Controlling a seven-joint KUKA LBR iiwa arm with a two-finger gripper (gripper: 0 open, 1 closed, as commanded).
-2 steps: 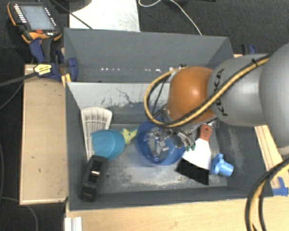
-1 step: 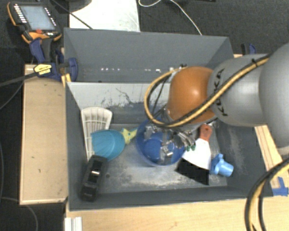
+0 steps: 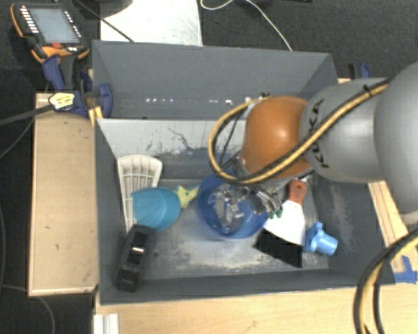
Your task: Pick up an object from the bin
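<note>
My gripper [image 3: 232,211] hangs below the orange wrist cover, down inside a dark blue round bowl [image 3: 212,214] in the middle of the bin. Just right of it lies a flat white and black piece [image 3: 284,234] with a red-orange handle [image 3: 297,191] above it. A small yellow thing [image 3: 187,195] sits at the bowl's left edge.
Along the left wall lie a white ribbed scoop [image 3: 138,175], a light blue rounded cup [image 3: 155,209] and a black oblong device [image 3: 134,257]. A small blue plastic fitting [image 3: 322,241] rests at the right front. The arm covers the bin's right back part.
</note>
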